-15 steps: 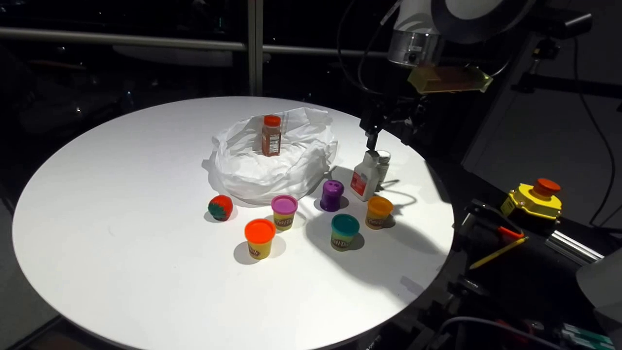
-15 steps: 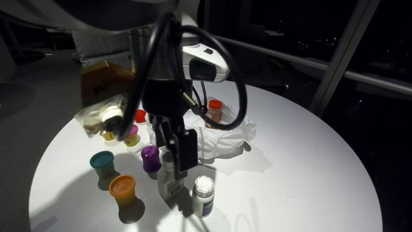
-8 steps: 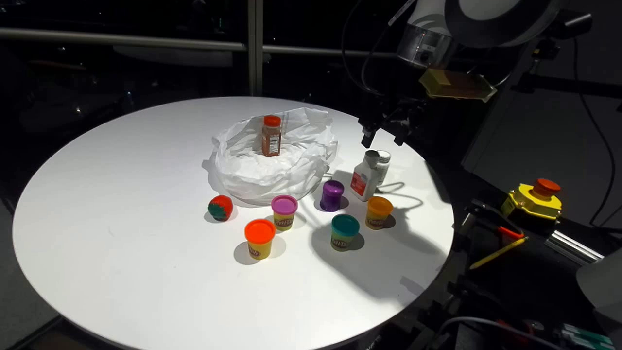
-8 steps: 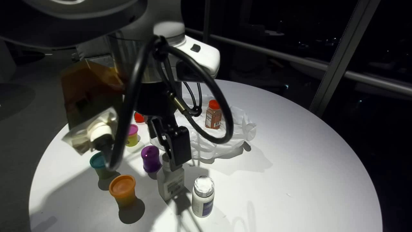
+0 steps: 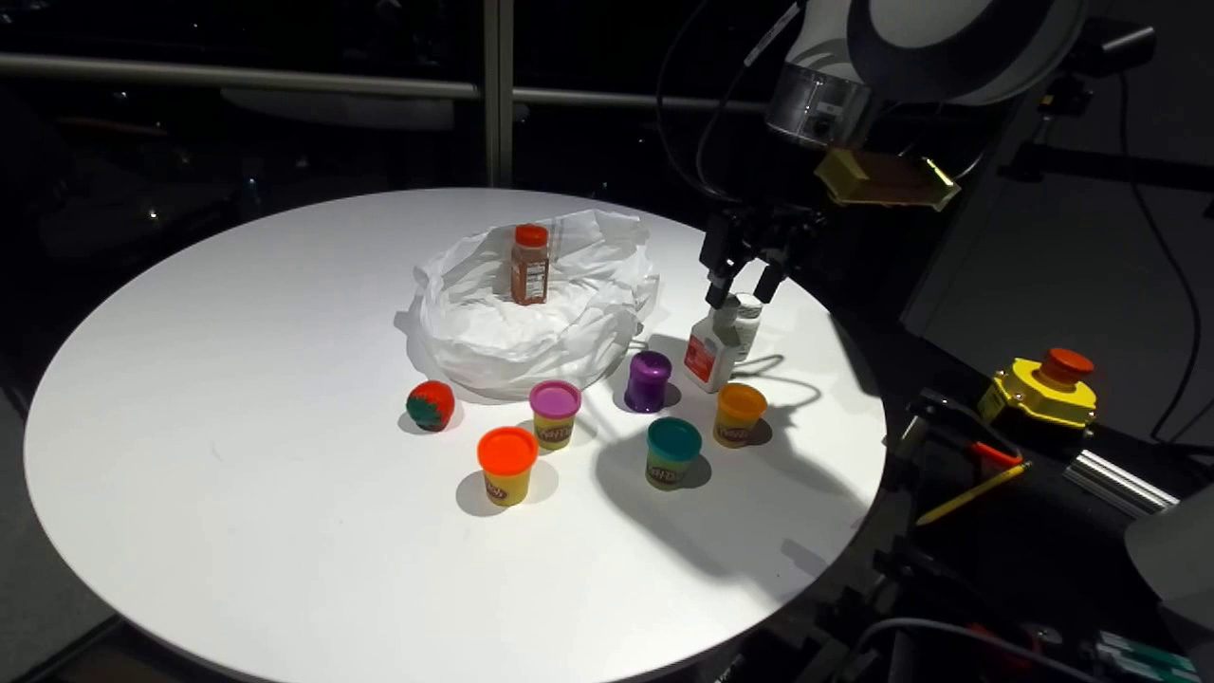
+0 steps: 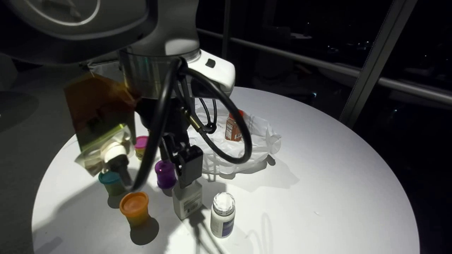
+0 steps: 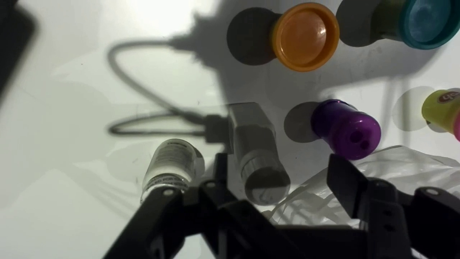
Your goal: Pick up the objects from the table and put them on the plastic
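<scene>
A white bottle with a red label (image 5: pixel 707 365) stands upright on the table. My gripper (image 5: pixel 741 292) is open just over its cap. In the wrist view the gripper (image 7: pixel 277 160) is empty, and the bottle's grey cap (image 7: pixel 267 183) shows between its fingers, nearer one of them. A white pill bottle (image 6: pixel 223 218) stands beside it. A purple container (image 5: pixel 648 381), several play-dough tubs (image 5: pixel 673 455) and a red strawberry (image 5: pixel 432 406) also stand on the table. The white plastic bag (image 5: pixel 531 351) lies spread open, with a red-capped spice bottle (image 5: pixel 530 270) upright on it.
The round white table (image 5: pixel 266 493) bears everything. The orange tub (image 7: pixel 305 37) and purple container (image 7: pixel 354 133) are close to the white bottle. A black cable loop (image 6: pixel 243 123) hangs from the arm. A dark cart with a yellow emergency-stop box (image 5: pixel 1043 394) stands beside the table.
The gripper has turned, so both fingers show apart in an exterior view. It has since come down closer to the white bottle's cap. The objects on the table have not moved.
</scene>
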You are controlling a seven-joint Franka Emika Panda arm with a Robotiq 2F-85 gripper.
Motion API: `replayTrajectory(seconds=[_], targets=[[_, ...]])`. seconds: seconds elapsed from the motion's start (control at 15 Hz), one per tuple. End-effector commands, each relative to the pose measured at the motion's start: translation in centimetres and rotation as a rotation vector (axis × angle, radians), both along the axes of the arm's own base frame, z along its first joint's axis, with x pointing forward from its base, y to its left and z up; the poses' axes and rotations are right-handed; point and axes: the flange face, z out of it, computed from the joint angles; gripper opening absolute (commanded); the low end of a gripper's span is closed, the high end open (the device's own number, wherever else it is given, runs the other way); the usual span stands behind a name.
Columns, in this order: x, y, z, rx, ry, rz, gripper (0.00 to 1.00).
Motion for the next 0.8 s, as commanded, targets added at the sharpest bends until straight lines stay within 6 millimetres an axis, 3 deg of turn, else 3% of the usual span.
replayTrajectory(seconds=[0.0,0.27,0.53,0.73], targets=[[1.3,-0.5,-0.5,-0.005,-0.018,0.005,0.42],[2.4,-1.3,-1.3,-0.021,-0.017,-0.011,0.17],[3.1,-1.7,-1.1,-0.033,-0.019,-0.012,0.15],[3.2,-0.8,1.4,-0.048,-0.023,0.023,0.15]])
